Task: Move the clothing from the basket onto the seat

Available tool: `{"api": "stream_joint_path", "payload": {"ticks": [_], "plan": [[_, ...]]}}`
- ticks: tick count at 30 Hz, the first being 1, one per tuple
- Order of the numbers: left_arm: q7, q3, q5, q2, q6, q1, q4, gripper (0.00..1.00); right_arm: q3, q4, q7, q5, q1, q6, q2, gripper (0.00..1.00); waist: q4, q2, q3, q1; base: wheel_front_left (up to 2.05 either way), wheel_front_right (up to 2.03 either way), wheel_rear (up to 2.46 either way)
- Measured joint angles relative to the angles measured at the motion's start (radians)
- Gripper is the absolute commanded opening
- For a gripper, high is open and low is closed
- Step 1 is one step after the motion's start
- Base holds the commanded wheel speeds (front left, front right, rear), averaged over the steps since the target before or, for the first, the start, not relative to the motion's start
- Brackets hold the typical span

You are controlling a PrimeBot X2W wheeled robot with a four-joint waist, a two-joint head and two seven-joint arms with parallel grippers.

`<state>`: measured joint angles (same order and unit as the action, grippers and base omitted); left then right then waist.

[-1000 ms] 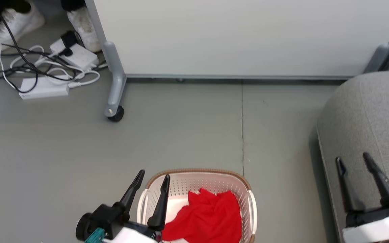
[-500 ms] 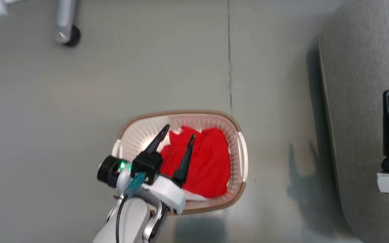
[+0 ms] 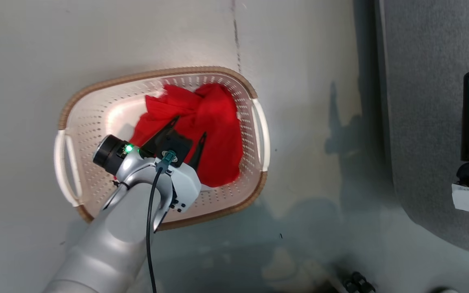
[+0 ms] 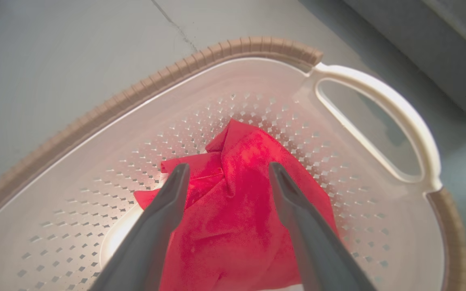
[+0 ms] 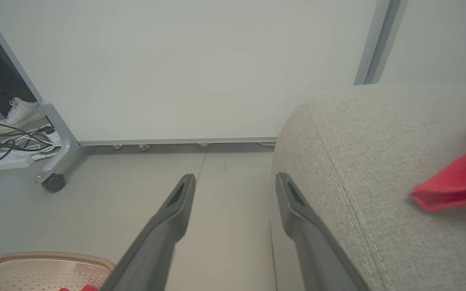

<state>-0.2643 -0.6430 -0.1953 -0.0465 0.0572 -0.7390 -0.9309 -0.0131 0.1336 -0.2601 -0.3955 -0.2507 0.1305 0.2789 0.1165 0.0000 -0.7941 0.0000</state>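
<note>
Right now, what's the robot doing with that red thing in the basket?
The robot is moving clothes from the basket to the seat. Its left gripper is down in the basket, open, with its fingers either side of a red garment, not yet closed on it. Its right gripper hovers open by the seat's edge. A second red garment already lies on the seat.

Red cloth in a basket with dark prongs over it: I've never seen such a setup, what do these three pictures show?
It is a two-armed robot. One picture looks down from its head; the other two come from wrist cameras, looking along each gripper's two dark fingers. The left gripper is open and reaches into the basket over a red garment, gripping nothing. The right gripper, also open and empty, hangs over the grey seat, where another red garment lies. The basket stands on the floor.
</note>
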Motion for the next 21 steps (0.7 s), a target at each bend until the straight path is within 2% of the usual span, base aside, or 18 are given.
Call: {"api": "stream_joint_path", "payload": {"ticks": [3, 7, 11, 16, 21], "plan": [[0.000, -0.053, 0.051, 0.001, -0.026, -0.089, -0.161, 1.00, 0.012, 0.002, 0.000, -0.011, -0.014, 0.000, -0.014, 1.00, 0.043, 0.0000, -0.064, 0.0000, 0.00, 0.00, 0.00], [0.002, -0.079, 0.075, -0.002, -0.039, -0.172, -0.286, 1.00, 0.044, 0.001, 0.000, -0.007, -0.019, 0.000, -0.014, 1.00, 0.076, 0.0000, -0.119, 0.0000, 0.00, 0.00, 0.00], [0.012, -0.106, 0.104, -0.010, -0.026, -0.242, -0.326, 1.00, 0.051, -0.002, 0.000, 0.009, -0.033, 0.000, -0.026, 1.00, 0.102, 0.0000, -0.168, 0.0000, 0.00, 0.00, 0.00], [0.097, -0.125, 0.121, -0.043, -0.004, -0.311, -0.348, 1.00, 0.079, 0.005, 0.000, 0.016, -0.070, 0.000, -0.052, 1.00, 0.131, 0.0000, -0.224, 0.0000, 0.00, 0.00, 0.00], [0.215, -0.132, 0.110, -0.050, -0.057, -0.343, -0.353, 1.00, 0.090, 0.000, -0.002, 0.001, -0.078, 0.000, -0.060, 1.00, 0.160, 0.0000, -0.262, 0.0000, 0.00, 0.00, 0.00]]}}
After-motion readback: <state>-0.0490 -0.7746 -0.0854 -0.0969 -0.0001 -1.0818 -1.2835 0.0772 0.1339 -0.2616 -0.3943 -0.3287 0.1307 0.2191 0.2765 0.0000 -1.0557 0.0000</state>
